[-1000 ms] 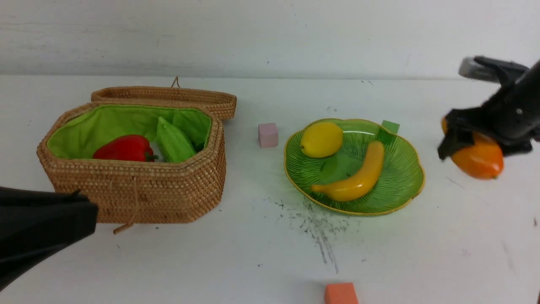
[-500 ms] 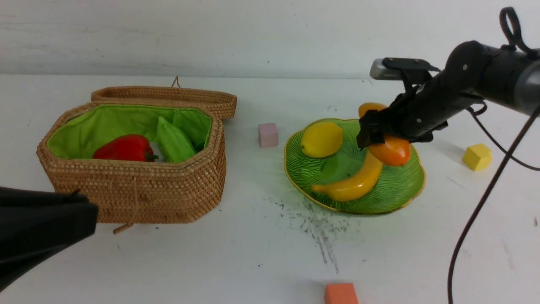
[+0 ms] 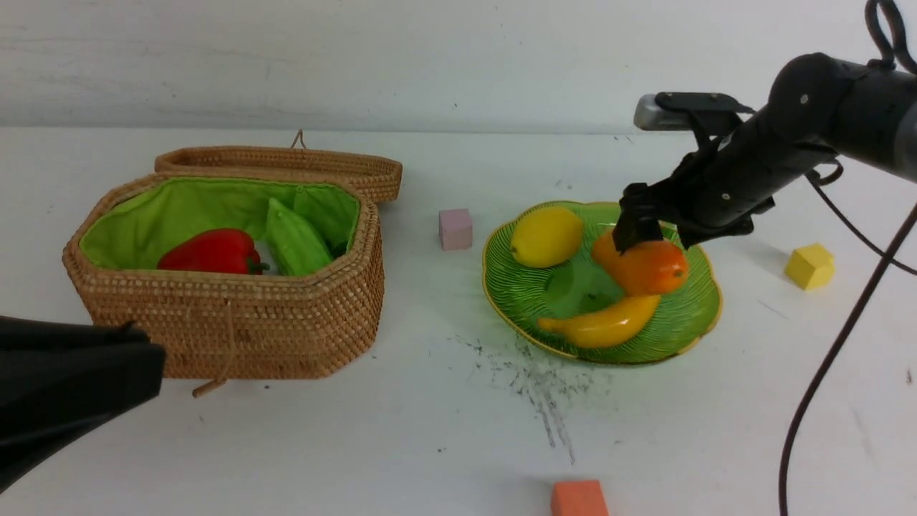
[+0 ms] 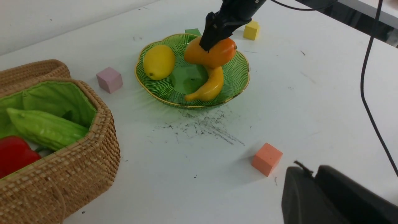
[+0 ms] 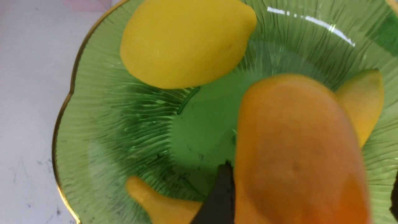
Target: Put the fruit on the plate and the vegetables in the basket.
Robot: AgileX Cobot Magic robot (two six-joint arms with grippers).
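Mango (image 3: 642, 266) hides the banana's (image 3: 600, 324) upper end.

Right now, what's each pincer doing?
Left pincer: shut, holding nothing visible.
Right pincer: fingers straddle the mango over the plate; open, not gripping it.

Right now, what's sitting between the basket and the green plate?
In the front view, one small pink cube sits on the white table between the wicker basket and the plate, touching neither.

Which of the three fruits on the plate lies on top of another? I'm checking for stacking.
The orange mango, at the right hand: it rests across the banana. The lemon sits alone on the green plate.
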